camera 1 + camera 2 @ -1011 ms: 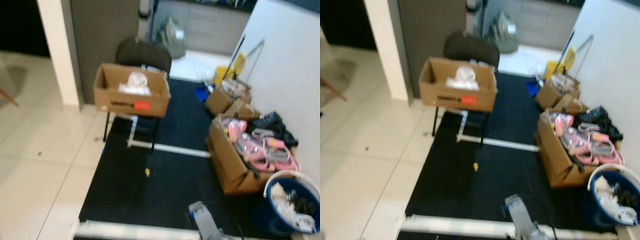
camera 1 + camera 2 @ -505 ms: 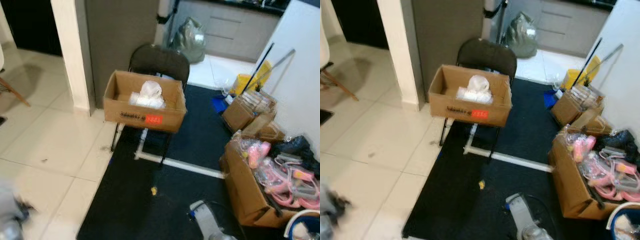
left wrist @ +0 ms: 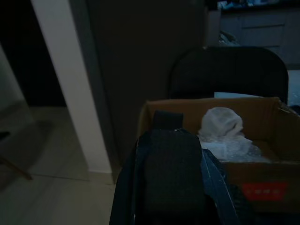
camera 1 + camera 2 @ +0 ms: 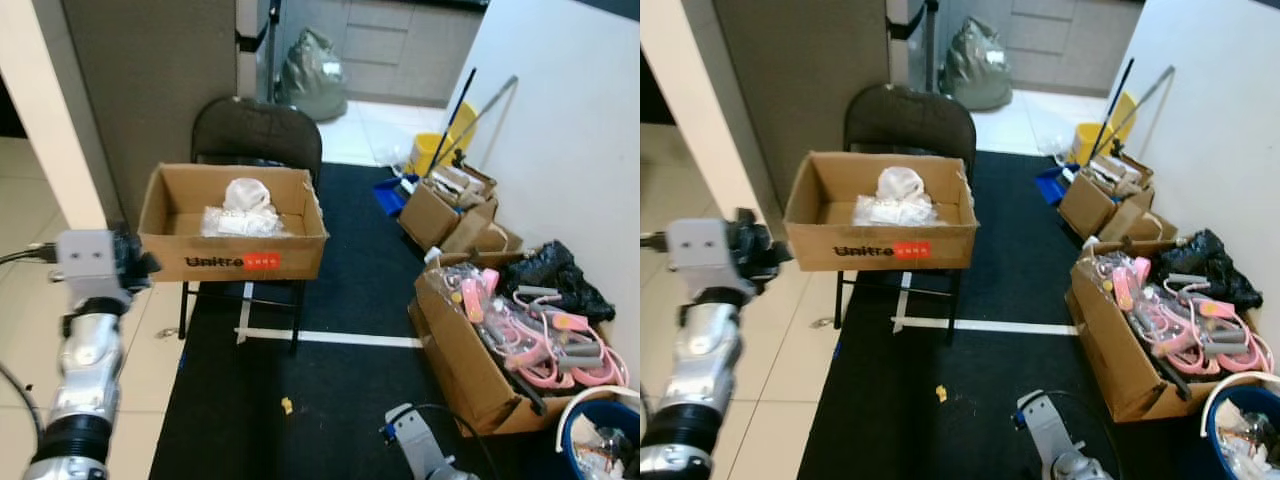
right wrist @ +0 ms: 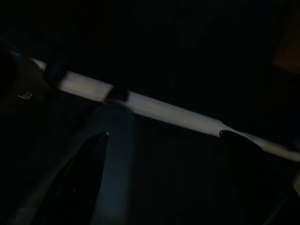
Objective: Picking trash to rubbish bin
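Observation:
A brown cardboard box (image 4: 235,262) stands on a black folding chair (image 4: 258,128) and holds white plastic wrappings (image 4: 245,195). My left gripper (image 4: 135,268) is raised beside the box's left wall. In the left wrist view this gripper (image 3: 171,136) is shut and empty, with the box (image 3: 262,180) just ahead of it. A small yellow scrap (image 4: 286,405) lies on the black mat. My right arm (image 4: 415,445) hangs low, and its gripper (image 5: 164,154) is open over the dark floor.
An open box of pink items (image 4: 520,330), smaller boxes (image 4: 445,205), a black bag (image 4: 555,270) and a blue bucket (image 4: 600,440) line the right wall. A white pillar (image 4: 50,110) stands at the left. White tape (image 4: 330,338) crosses the mat.
The camera has shifted, so the box now looks nearer. My left arm has risen from the lower left corner to beside the box.

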{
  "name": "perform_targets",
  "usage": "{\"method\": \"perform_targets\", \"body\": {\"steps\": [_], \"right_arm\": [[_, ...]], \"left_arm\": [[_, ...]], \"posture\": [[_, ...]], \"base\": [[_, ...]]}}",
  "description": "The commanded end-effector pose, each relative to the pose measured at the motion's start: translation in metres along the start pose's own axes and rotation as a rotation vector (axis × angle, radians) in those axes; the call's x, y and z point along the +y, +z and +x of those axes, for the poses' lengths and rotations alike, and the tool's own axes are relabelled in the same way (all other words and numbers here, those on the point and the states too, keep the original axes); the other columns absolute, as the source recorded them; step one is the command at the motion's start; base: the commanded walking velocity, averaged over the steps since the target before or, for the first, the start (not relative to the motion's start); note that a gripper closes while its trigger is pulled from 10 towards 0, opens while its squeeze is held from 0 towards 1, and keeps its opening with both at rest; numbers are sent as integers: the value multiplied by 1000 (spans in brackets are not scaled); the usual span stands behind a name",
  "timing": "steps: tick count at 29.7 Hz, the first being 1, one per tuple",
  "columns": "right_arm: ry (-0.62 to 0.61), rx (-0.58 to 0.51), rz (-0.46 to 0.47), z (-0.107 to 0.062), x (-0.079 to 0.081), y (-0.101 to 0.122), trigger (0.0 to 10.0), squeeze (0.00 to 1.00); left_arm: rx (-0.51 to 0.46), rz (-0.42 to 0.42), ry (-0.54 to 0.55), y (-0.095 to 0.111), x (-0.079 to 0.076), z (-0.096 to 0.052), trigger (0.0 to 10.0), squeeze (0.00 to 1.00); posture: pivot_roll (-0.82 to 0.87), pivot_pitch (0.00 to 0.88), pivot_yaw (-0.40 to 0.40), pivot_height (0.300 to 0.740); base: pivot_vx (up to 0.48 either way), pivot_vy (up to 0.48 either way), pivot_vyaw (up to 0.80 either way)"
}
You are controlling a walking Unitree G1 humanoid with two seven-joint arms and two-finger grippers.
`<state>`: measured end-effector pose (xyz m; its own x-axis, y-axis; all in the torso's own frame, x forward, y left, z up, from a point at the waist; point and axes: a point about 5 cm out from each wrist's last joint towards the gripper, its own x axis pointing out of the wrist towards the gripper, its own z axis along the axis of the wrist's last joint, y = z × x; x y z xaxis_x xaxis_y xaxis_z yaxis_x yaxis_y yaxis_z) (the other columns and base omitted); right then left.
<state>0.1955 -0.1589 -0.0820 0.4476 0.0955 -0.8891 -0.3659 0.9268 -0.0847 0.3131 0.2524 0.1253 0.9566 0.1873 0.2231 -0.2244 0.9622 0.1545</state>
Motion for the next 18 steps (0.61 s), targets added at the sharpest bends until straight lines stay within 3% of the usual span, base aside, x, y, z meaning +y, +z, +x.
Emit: {"method": "perform_targets", "body": {"steps": [1, 7, 18], "right_arm": [[-26, 17, 17, -2, -8, -7, 10000, 0], [-27, 28, 25, -2, -9, -12, 10000, 0], [-25, 29, 27, -2, -8, -13, 10000, 0]], "left_arm": [[40, -12, -45, -8, -16, -5, 10000, 0], [60, -25, -49, -10, -18, -9, 10000, 0], [73, 1, -5, -9, 2, -6, 10000, 0]], "posture": [[223, 29, -53, 740], [218, 31, -50, 740], [218, 30, -47, 740]], "base": [[341, 0, 0], [337, 0, 0], [343, 0, 0]]}}
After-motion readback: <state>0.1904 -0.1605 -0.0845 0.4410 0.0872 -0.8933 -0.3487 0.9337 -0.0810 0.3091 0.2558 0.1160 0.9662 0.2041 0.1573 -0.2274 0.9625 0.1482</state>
